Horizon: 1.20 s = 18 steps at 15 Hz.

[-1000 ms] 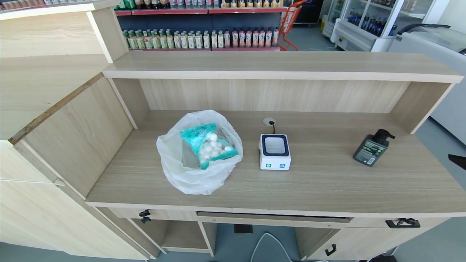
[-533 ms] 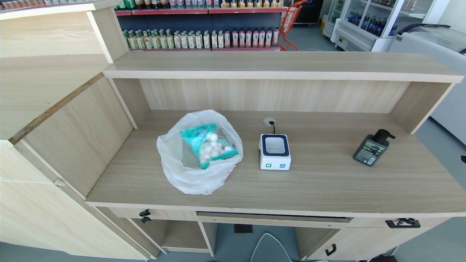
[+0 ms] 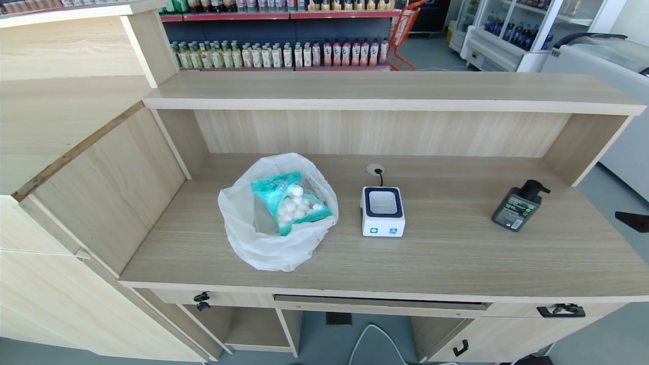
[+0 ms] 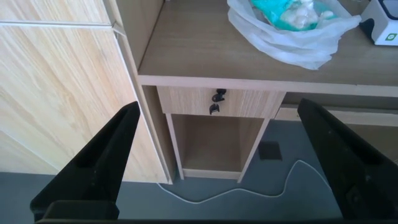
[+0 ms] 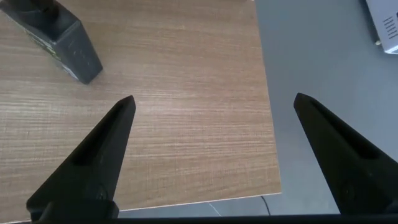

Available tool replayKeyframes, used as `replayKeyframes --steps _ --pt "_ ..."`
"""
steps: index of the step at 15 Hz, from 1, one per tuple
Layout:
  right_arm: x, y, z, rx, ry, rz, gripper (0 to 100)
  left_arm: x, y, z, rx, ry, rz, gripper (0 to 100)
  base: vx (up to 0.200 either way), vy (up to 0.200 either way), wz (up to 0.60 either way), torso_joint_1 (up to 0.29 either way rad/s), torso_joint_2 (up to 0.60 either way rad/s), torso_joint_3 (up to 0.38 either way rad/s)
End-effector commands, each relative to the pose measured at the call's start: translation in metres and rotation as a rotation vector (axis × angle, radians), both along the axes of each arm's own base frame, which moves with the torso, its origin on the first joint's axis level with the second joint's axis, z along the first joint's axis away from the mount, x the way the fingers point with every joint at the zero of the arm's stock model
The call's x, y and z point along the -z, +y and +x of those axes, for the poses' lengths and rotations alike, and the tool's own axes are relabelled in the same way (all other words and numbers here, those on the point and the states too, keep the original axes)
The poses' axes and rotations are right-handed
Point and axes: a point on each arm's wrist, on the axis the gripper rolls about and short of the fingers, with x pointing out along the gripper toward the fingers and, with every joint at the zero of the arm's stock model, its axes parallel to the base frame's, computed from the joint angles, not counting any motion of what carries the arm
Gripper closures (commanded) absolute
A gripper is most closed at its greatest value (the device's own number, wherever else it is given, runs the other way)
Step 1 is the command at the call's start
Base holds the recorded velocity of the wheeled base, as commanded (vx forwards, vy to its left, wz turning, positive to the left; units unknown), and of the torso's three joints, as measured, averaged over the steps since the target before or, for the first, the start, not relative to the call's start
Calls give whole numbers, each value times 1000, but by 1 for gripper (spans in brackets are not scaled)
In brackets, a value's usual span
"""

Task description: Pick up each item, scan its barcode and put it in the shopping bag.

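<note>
A white plastic shopping bag [image 3: 263,238] lies open on the counter's left half, with a teal packet of white cotton balls [image 3: 290,203] in its mouth. The white scanner [image 3: 383,211] with a dark window sits mid-counter. A dark pump bottle [image 3: 517,207] stands upright at the right. My right gripper [image 5: 211,155] hovers open above the counter's right end, the bottle [image 5: 62,37] a short way from it; one of its fingertips [image 3: 634,221] pokes in beside the counter. My left gripper [image 4: 217,168] hangs open and empty below the counter's front left, with the bag [image 4: 292,37] above it.
A raised wooden shelf [image 3: 395,91] overhangs the back of the counter and a wooden side wall [image 3: 111,187] closes its left. A keyed drawer [image 4: 217,102] sits under the front edge. The counter ends at the right over grey floor [image 5: 329,74].
My right gripper's fingertip slipped almost out at the head view's right edge, then came back in a little farther left. Bag, scanner and bottle have not moved.
</note>
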Motion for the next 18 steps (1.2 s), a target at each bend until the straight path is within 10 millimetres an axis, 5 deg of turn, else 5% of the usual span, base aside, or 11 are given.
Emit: replayKeyframes --steps 1,8,18 --pt "7 0 22 -53 -1 27 0 0 0 0 0 0 0 0 0 0 0 0 0 0" --pt "15 18 70 -232 -19 58 0 0 0 0 0 0 0 0 0 0 0 0 0 0" --pt "27 24 92 -268 -10 108 0 0 0 0 0 -2 0 0 0 0 0 0 0 0"
